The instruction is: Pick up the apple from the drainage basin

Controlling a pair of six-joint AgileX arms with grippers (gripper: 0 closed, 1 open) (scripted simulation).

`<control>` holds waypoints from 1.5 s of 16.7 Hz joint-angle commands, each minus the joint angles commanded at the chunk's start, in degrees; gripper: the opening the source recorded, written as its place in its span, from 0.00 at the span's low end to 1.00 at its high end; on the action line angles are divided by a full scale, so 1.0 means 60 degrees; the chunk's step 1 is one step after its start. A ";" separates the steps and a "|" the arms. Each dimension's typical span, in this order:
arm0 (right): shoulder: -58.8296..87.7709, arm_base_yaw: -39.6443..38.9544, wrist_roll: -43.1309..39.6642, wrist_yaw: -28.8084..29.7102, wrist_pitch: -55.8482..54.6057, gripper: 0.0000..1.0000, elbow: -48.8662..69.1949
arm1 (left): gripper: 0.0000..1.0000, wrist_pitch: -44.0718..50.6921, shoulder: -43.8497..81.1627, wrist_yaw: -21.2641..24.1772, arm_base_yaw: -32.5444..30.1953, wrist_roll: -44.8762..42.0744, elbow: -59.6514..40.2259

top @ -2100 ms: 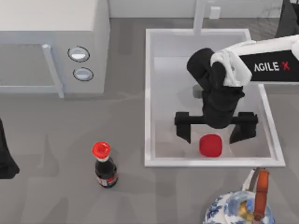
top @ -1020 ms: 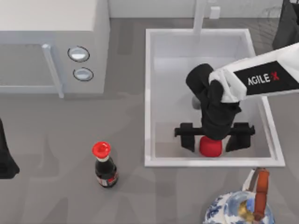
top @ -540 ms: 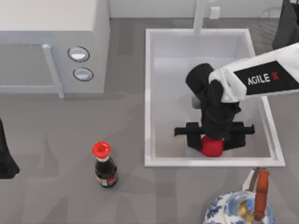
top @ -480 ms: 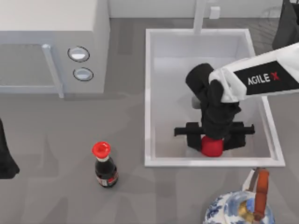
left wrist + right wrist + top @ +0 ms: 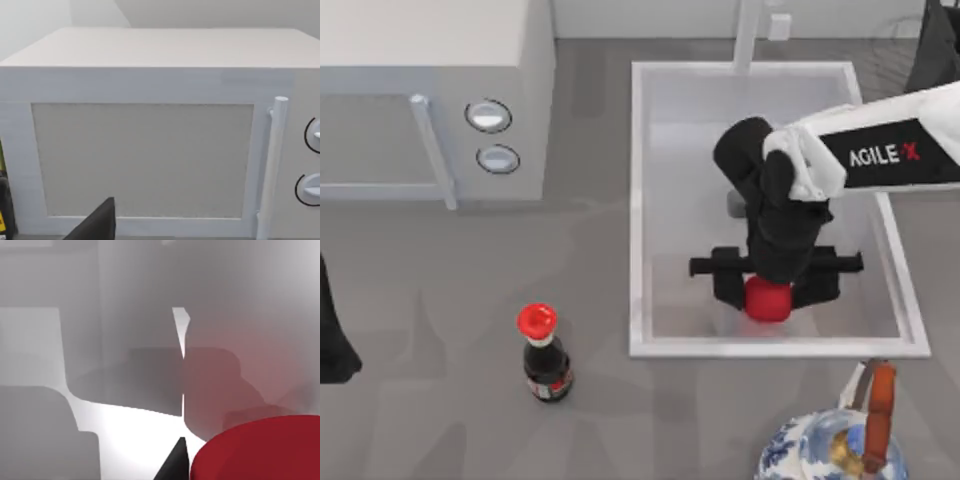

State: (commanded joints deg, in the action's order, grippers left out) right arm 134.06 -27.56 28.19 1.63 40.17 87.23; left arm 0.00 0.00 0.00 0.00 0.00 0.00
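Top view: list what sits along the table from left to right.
Left arm parked at the left edge → microwave → sauce bottle → drainage basin → apple held in the right claw → blue-and-white teapot.

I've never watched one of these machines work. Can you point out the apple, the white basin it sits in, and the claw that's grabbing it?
apple (image 5: pixel 767 300): top view, its red top face.
drainage basin (image 5: pixel 638 200): top view, its left rim.
right claw (image 5: pixel 769 292): top view, between its two black fingers, closed on the apple.
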 joint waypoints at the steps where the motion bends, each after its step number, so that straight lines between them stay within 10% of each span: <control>1: -0.0072 -0.0005 0.0004 -0.0001 0.0422 0.00 0.0368 | 1.00 0.0000 0.0000 0.0000 0.0000 0.0000 0.0000; 12: -0.1793 0.0049 -0.0070 -0.0021 0.7418 0.00 0.5390 | 1.00 0.0000 0.0000 0.0000 0.0000 0.0000 0.0000; 25: -0.3754 0.1492 -0.1531 -0.0095 0.7366 0.00 0.3556 | 1.00 0.0000 0.0000 0.0000 0.0000 0.0000 0.0000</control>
State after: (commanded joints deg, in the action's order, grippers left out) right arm 111.54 -18.61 19.01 1.06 84.36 108.57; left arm 0.00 0.00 0.00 0.00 0.00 0.00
